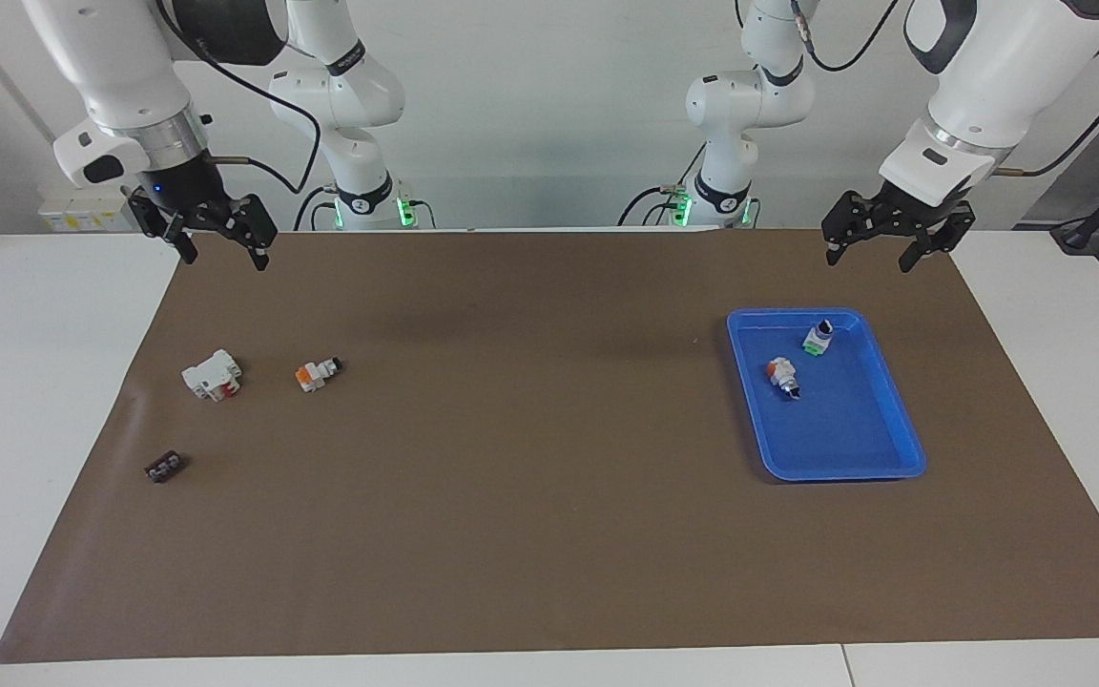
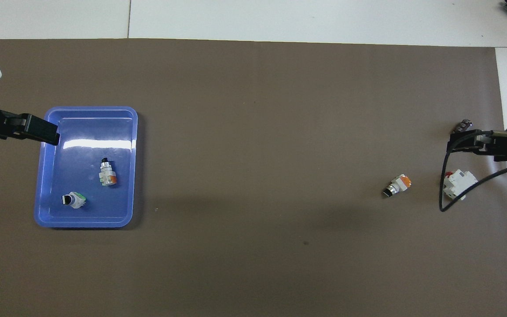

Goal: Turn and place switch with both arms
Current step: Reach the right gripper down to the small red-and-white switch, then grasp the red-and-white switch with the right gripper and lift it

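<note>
A white switch [image 1: 319,373] with a black knob tip and an orange end block lies on its side on the brown mat, toward the right arm's end; it also shows in the overhead view [image 2: 397,185]. Two more switches lie in the blue tray [image 1: 893,401]: one with a green end [image 1: 819,338], one with an orange end [image 1: 783,375]. My right gripper [image 1: 225,256] hangs open and empty over the mat's edge at its own end. My left gripper [image 1: 872,256] hangs open and empty over the mat by the tray's corner.
A boxy white part with red [image 1: 212,374] lies beside the lone switch, toward the right arm's end. A small black ribbed block [image 1: 164,467] lies farther from the robots. The blue tray [image 2: 46,176] sits toward the left arm's end. White table borders the mat.
</note>
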### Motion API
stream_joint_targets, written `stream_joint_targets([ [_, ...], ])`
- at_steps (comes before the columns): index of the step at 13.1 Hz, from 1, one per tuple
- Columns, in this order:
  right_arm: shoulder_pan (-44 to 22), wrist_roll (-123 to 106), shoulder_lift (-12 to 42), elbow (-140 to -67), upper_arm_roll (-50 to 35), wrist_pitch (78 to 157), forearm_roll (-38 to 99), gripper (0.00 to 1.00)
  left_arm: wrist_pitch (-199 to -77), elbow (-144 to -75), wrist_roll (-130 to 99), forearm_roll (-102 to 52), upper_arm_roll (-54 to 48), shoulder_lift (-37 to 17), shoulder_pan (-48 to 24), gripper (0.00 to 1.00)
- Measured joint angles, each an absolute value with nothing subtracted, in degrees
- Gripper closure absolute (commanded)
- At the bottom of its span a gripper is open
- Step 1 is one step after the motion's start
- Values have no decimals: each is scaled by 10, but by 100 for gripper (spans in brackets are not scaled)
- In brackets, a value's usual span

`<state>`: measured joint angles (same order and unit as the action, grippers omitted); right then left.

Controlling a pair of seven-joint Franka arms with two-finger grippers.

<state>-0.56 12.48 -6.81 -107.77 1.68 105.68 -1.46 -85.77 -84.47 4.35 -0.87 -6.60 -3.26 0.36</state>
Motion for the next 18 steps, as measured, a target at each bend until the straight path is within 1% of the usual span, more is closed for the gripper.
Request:
stream_joint_targets([
  [3,-6,213,-59,-1163,16,1136,-15,0,-858,-845,43,-9,-66,-32,4,0],
  [6,-6,328,-18,-1230,15,1221,-14,0,-857,-846,43,-9,-66,-32,4,0],
  [8,-6,385,12,-1261,15,1259,-14,0,-857,-846,43,-9,-66,-32,4,0],
  [11,-5,416,27,-1307,15,1302,12,0,-857,-846,43,-9,-66,-31,4,0],
  [14,-2,417,39,-1333,18,1354,22,0,-857,-846,43,-9,-66,-31,4,0],
  [17,9,417,58,-1335,19,1373,22,0,-857,-846,43,-9,-66,-31,4,0],
  [18,11,417,61,-1336,19,1373,22,5,-857,-846,43,-9,-66,-31,4,0],
])
